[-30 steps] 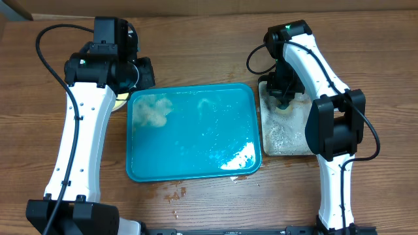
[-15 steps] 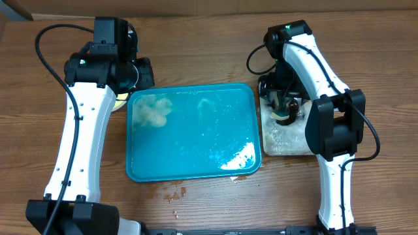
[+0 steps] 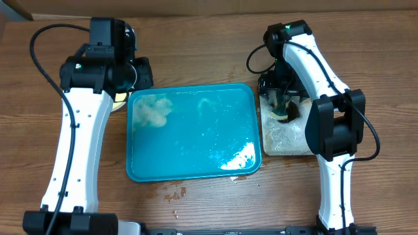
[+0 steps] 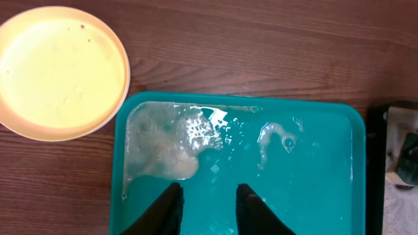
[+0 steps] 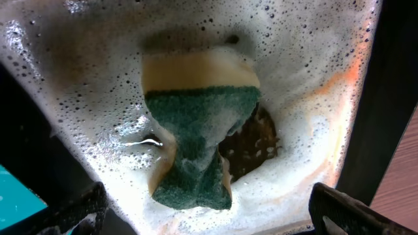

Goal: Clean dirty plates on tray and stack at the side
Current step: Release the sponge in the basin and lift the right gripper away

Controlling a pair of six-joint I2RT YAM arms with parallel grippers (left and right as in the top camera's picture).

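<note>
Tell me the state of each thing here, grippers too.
Teal tray: no plates on it, wet, foam patch near one corner.
Yellow plate: on the table beside the tray, nearly clean.
Sponge: lying crumpled in the foam, not gripped.
Black tray: full of foamy water.
Left gripper: open, empty, over the teal tray.
Right gripper: wide open above the sponge.

Overhead plus two wrist views.
Overhead faces straight down; left wrist shares the tray [image 3: 192, 134]; right wrist sits close over the sponge [image 5: 196, 130], 3 o'clock.
</note>
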